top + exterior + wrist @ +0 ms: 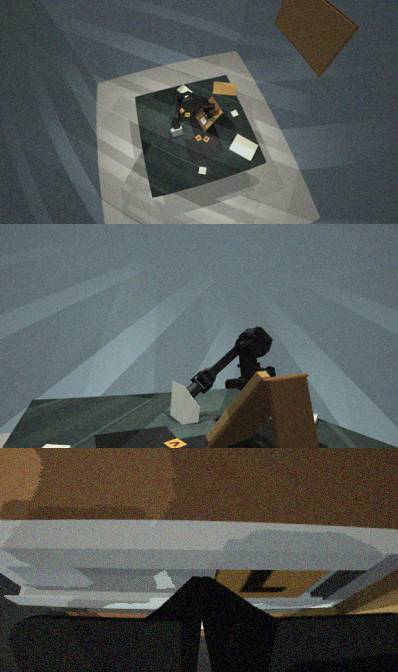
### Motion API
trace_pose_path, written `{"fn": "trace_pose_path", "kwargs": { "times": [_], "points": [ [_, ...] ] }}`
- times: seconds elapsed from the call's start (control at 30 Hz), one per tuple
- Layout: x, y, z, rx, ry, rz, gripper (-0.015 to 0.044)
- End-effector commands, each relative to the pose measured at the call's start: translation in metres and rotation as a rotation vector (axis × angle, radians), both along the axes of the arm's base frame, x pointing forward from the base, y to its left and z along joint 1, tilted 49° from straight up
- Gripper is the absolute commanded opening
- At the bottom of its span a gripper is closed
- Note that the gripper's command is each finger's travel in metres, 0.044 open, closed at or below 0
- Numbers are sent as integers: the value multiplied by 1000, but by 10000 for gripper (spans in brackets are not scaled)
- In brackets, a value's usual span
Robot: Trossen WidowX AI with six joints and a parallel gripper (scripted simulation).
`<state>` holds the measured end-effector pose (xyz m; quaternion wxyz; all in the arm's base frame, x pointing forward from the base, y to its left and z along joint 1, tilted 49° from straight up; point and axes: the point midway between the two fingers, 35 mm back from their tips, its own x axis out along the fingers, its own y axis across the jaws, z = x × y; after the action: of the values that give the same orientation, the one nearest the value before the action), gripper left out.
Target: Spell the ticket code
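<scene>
The wooden board [219, 112] [241, 416] stands tilted under the arm. In the wrist view its grey rail [125, 535] runs across, and an orange tile [307, 582] marked L lies in its right part. My gripper [200, 585] is shut and empty. Its tips are at the rail beside the L tile's left edge; contact is unclear. Four loose orange tiles show in the top view: one [181, 111] and another [187, 114] left of the board, one [198, 138] and another [206, 139] below it. A pale marked card [203, 120] is on the board; its print is unreadable.
A wooden block [224, 88] and a large cream slab [244, 147] lie near the counter's right side. Small pale squares sit at the right [234, 113] and front [202, 170]. The arm rises from a pale block [176, 131] [184, 406]. A pale wedge [184, 89] is at the back.
</scene>
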<state>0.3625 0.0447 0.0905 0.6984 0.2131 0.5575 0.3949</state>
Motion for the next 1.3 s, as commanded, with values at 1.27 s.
{"fn": "trace_pose_path", "kwargs": {
  "times": [1.27],
  "points": [
    [5, -4, -8, 3, 1, -5, 0]
  ]
}}
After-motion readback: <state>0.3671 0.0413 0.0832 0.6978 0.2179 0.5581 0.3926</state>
